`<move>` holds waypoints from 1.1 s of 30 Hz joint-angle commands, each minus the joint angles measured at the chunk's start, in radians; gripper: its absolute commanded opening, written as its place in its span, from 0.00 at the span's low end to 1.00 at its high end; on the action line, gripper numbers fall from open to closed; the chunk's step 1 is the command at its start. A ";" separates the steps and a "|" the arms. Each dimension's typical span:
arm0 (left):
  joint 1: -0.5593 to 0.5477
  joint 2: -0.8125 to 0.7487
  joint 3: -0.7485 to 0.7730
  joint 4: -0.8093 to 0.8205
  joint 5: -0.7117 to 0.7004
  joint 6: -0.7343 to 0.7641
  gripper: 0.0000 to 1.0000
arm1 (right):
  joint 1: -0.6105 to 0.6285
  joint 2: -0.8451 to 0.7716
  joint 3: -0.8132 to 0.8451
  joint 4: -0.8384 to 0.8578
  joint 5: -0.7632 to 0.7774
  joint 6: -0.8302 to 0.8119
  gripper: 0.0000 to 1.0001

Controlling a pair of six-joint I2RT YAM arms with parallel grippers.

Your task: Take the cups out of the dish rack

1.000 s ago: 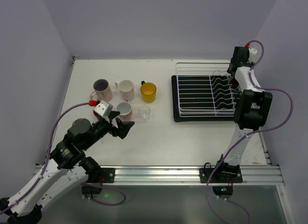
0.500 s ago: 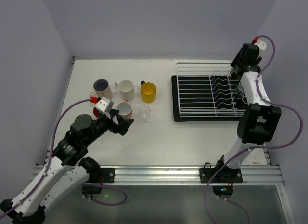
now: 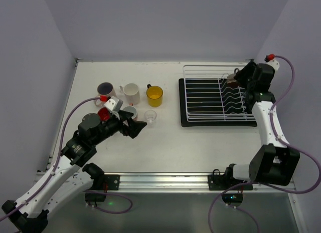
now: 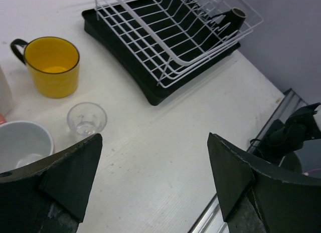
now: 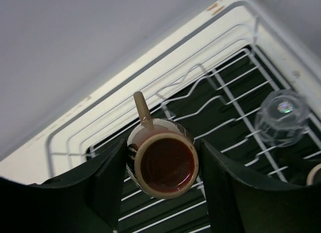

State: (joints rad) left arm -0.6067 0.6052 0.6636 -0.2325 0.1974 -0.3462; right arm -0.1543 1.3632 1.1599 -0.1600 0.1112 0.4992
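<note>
My right gripper (image 3: 234, 80) is shut on a cream cup with a dark inside (image 5: 163, 164), its fingers (image 5: 108, 185) on either side. The cup hangs over the back right of the white wire dish rack (image 3: 200, 67). An upturned clear glass (image 5: 283, 115) stands in the rack (image 5: 70, 143). On the table to the left stand a pinkish-brown cup (image 3: 106, 88), a white cup (image 3: 132, 91), a yellow cup (image 3: 154, 95), a pale cup (image 3: 129, 111), a clear glass (image 3: 150, 115) and a red cup (image 3: 104, 113). My left gripper (image 3: 132, 127) is open and holds nothing, just in front of them.
The rack rests on a black tray (image 3: 183, 124). Walls close in at the back and both sides. In the left wrist view the yellow cup (image 4: 52, 65), glass (image 4: 87, 119) and pale cup (image 4: 22, 143) lie ahead, with the table's metal front rail (image 4: 220, 205) close by.
My right arm has swung out and its gripper has come up over the rack's back right with the cup. My left gripper has shifted slightly right, uncovering the red cup.
</note>
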 commanded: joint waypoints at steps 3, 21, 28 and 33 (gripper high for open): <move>0.007 0.113 0.036 0.304 0.200 -0.194 0.88 | 0.024 -0.188 -0.147 0.218 -0.286 0.189 0.11; -0.114 0.640 0.103 0.907 0.316 -0.550 0.66 | 0.305 -0.541 -0.608 0.688 -0.705 0.575 0.11; -0.146 0.668 0.093 0.993 0.323 -0.582 0.56 | 0.400 -0.498 -0.654 0.777 -0.723 0.607 0.13; -0.157 0.679 0.088 1.010 0.321 -0.585 0.50 | 0.470 -0.446 -0.663 0.830 -0.728 0.616 0.13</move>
State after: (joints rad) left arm -0.7540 1.2785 0.7238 0.6720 0.5102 -0.9119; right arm 0.2764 0.9001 0.4915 0.5434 -0.5869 1.0897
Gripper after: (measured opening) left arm 0.517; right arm 0.581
